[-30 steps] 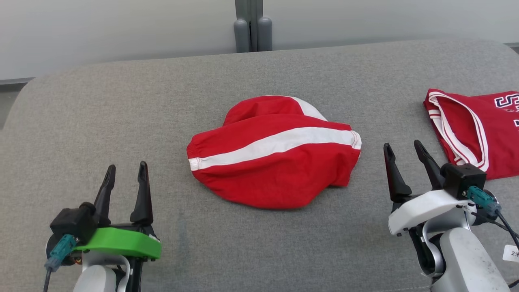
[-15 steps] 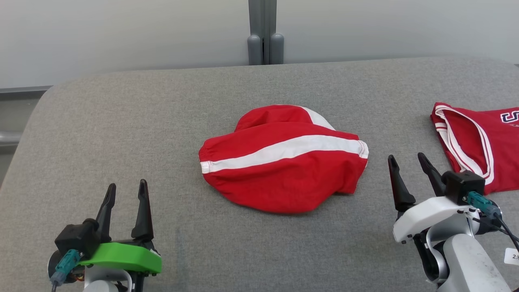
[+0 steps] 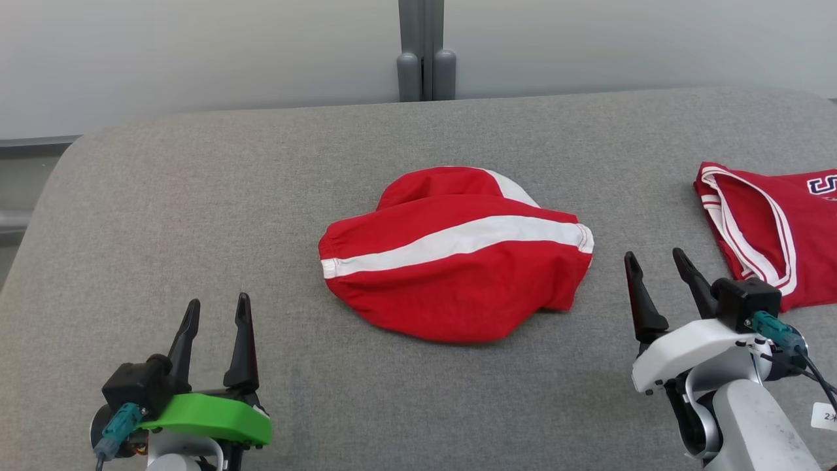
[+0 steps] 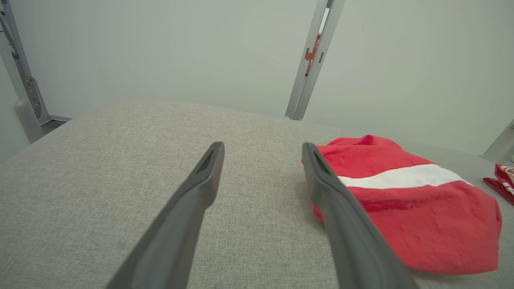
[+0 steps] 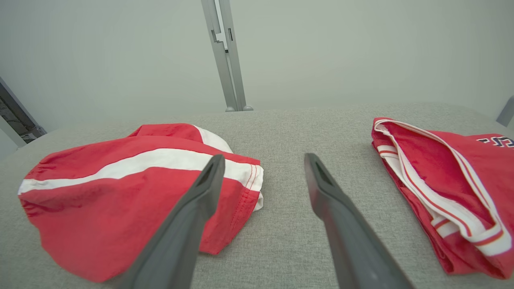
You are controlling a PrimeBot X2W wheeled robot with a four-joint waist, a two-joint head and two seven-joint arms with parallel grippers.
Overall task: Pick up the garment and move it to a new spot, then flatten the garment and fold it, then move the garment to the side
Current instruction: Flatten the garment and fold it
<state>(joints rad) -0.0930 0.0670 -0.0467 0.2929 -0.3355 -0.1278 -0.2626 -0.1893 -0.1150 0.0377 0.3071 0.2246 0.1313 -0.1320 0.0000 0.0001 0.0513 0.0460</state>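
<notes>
Centrally, the garment (image 3: 458,275) lies between left pincer (image 3: 218,299) and right pincer (image 3: 654,254); both gape empty.

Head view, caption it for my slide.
Open left gripper and open right gripper sit either side of the bunched red-and-white garment on the grey table, red jersey at right.

Cropped navy "S" on red jersey (image 3: 762,226); "2" on white tag (image 3: 824,413).

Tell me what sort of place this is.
Probably a robot lab or test booth, not a home: a grey fabric-covered table, bare pale wall panels with a metal post between them, and red shorts and a red jersey laid out.
</notes>
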